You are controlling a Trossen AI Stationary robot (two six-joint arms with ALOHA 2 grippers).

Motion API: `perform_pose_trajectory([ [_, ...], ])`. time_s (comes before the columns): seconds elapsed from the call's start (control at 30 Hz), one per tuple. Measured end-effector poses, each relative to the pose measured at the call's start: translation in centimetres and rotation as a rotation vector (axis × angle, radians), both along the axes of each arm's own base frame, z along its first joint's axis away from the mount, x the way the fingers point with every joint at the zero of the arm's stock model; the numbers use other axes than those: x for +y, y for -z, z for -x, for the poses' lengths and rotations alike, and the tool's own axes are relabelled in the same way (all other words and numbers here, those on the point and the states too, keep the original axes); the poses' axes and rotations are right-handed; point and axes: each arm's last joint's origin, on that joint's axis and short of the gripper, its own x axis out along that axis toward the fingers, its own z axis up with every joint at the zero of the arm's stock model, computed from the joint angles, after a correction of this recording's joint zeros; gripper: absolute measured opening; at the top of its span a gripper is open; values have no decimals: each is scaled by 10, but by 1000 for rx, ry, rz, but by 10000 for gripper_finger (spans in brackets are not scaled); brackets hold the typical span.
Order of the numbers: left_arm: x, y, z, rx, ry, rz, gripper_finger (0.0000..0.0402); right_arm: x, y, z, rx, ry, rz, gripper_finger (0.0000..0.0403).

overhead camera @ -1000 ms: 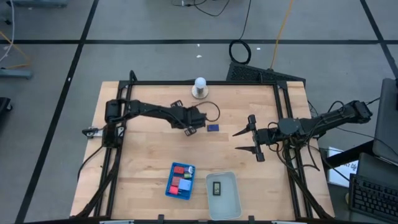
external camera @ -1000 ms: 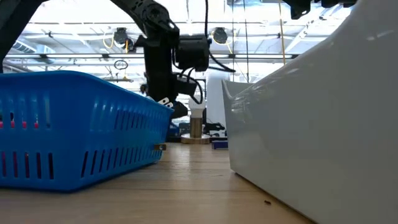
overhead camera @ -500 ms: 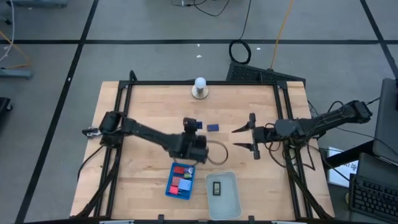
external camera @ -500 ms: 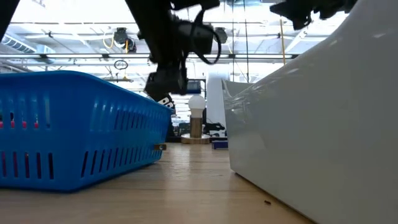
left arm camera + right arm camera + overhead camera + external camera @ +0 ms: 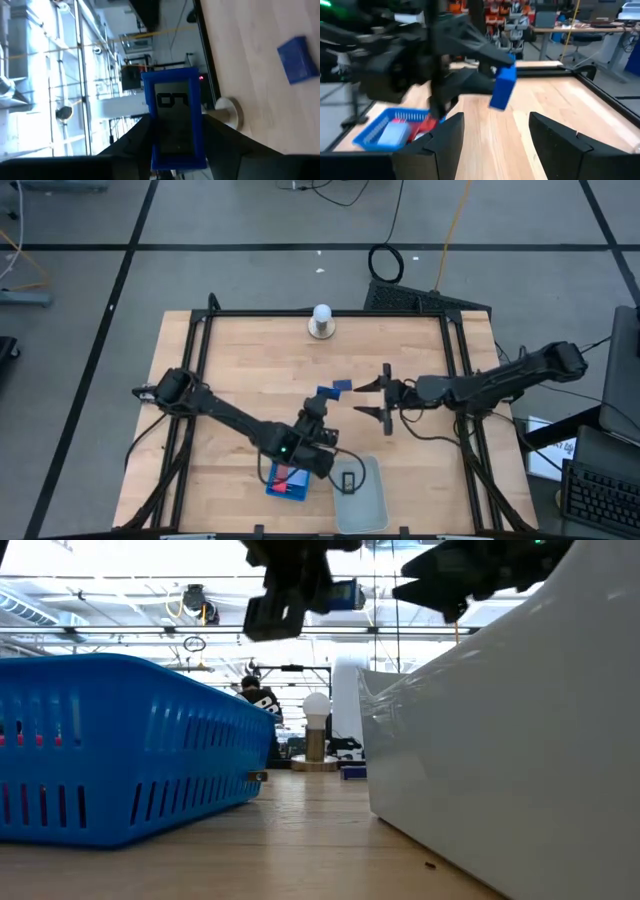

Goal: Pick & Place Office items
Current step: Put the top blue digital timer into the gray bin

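While the left tool clamps a blue rectangle (printed face wrist-visible only); right tool gapes empty.

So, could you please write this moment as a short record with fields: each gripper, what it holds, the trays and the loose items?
left gripper: raised above the table, shut on a blue rectangular item
right gripper: open, holds nothing, near table middle, pointing toward the left gripper
blue tray: front edge, holds red and light blue pieces
clear tray: beside the blue tray, one black piece inside
loose dark blue piece: on the table
white ball on base: back edge
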Motion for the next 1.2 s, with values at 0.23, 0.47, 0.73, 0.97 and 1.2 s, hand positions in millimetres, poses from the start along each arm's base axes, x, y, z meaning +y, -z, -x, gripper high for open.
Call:
perform_pose_trajectory([
  [0.23, -7, -10, -9, -18, 26, -27, 174, -4, 9, -17, -59, 31, -52, 243],
  [0.47, -7, -11, -9, -15, 33, -25, 148, -5, 9, -25, -133, -60, -146, 289],
  [0.73, -11, -15, -13, -49, 70, 8, 167, -7, 18, -35, -168, -60, -146, 281],
  [0.97, -16, -17, -13, -48, 100, 14, 167, -10, 20, -37, -173, -49, -145, 250],
  [1.2, -18, -17, -13, -56, 123, 35, 143, -10, 19, -37, -181, -55, -146, 209],
])
